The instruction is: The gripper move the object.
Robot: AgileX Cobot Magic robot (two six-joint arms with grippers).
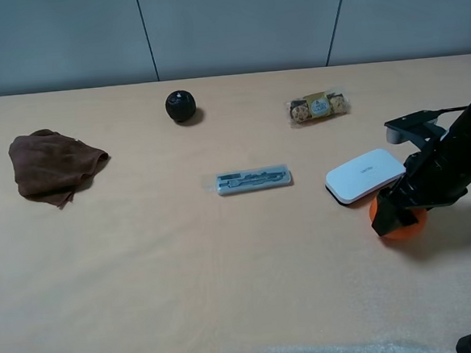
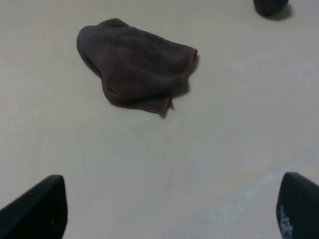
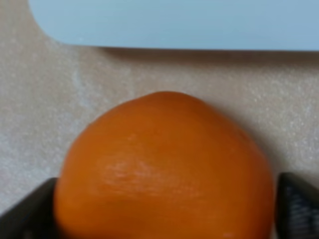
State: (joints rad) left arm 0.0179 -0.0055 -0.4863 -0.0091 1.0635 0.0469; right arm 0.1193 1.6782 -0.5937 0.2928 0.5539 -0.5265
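The object (image 3: 164, 164) lies near the right edge of the bench (image 1: 187, 293), a little toward the front, just beside the white case (image 1: 365, 174). The right gripper (image 1: 393, 212) is low over it, with one of its fingers (image 3: 30, 211) on each side of the fruit, very close to the skin. Whether they already press it, I cannot tell.

To do this step well, I think the fingers should close at the widest part of the ball, slowly, because a smooth round skin can slip out. The lift should go straight up first, so the case is not pushed.

The left gripper (image 2: 169, 219) is wide apart and holds nothing, high up and well short of the brown cloth (image 2: 137, 67).
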